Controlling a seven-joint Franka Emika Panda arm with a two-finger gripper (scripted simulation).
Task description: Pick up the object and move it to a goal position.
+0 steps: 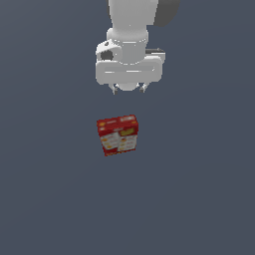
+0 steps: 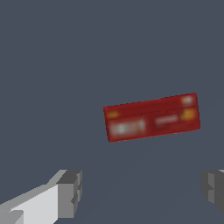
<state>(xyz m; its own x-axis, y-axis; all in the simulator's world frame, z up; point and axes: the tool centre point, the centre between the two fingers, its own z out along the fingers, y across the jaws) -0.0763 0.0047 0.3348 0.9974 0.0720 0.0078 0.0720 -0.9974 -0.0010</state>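
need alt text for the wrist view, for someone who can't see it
A small red box with white and yellow label patches lies slightly tilted on a plain dark grey surface, untouched. The open gripper has its two grey fingertips wide apart at the frame's edge, with the box beyond them, not between them.

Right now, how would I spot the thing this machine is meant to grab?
Find the big white arm reaching in from the top of the exterior view; its fingers hang open over a plain grey floor. Just below them stands a small red box, the only coloured item, with white and yellow label panels.
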